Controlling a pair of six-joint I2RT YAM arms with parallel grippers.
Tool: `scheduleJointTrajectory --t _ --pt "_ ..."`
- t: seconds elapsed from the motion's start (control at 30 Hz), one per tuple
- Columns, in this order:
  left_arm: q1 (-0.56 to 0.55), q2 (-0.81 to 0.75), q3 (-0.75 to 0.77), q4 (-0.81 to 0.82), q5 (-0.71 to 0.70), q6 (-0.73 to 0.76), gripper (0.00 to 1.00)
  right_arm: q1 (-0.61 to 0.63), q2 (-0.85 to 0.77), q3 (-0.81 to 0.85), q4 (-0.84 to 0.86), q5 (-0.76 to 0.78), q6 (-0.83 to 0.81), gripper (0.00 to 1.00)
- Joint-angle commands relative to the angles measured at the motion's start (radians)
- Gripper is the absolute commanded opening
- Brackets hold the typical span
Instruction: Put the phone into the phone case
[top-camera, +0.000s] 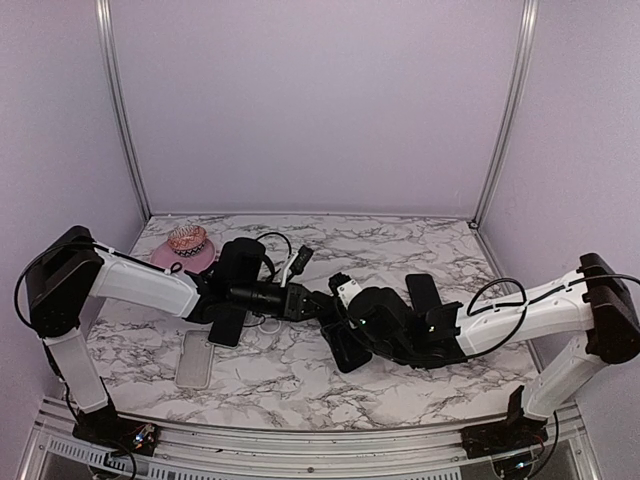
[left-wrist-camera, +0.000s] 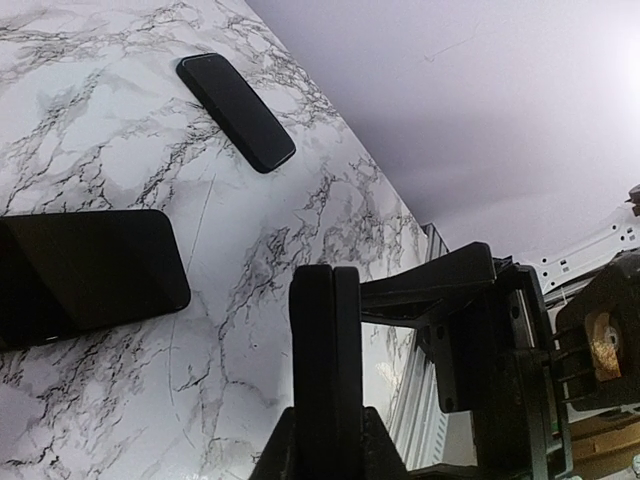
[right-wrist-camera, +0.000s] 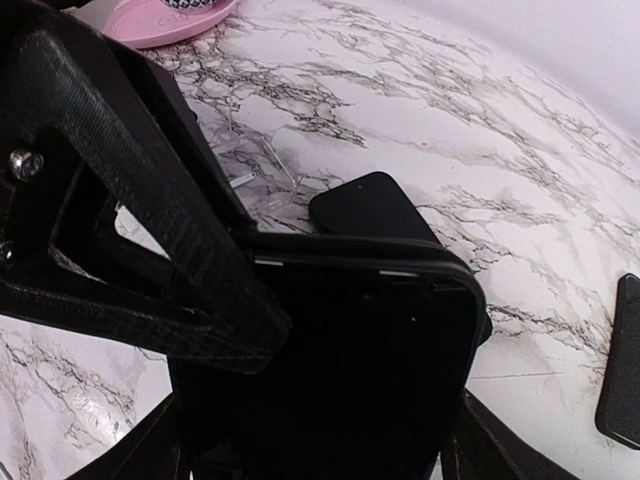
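The right claw (top-camera: 345, 340) is gripping the phone case (right-wrist-camera: 370, 370) near the middle of the counter (top-camera: 300, 390). Its fingers (right-wrist-camera: 165, 445) are sitting spread against the two long sides of the case and are holding it tilted above the marble. The phone case is showing as a black shell with rounded corners, a raised glossy rim and two pale slits along its far edge; whether anything is lying inside it cannot be told. The phone (right-wrist-camera: 375, 210), a flat black slab with rounded corners, is lying on the counter just beyond that far edge and is partly hidden by the case. The left claw (left-wrist-camera: 325, 285) is reaching in from the opposite side with its two fingers pressed flat together and nothing showing between them. In the right wrist view it is crossing one corner of the case, though contact cannot be confirmed. A second phone (left-wrist-camera: 235, 97) is lying flat farther along the counter. A clear cover (top-camera: 193, 358) is lying beside the left arm, and a pink plate (top-camera: 160, 258) carrying a cup (top-camera: 186, 238) is sitting at the far left.
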Motion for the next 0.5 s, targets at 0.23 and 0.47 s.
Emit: scheduleJointTrajectory --t 0.23,0.47 --pt "-0.001 -0.005 -0.054 -0.014 0.043 0.167 0.00 0.007 -0.072 -0.044 0.079 -0.016 -0.018 0.92" --pt "-0.034 -0.083 -0.073 -0.160 -0.069 0.518 0.00 -0.107 -0.357 -0.224 0.134 -0.489 -0.211 0.99"
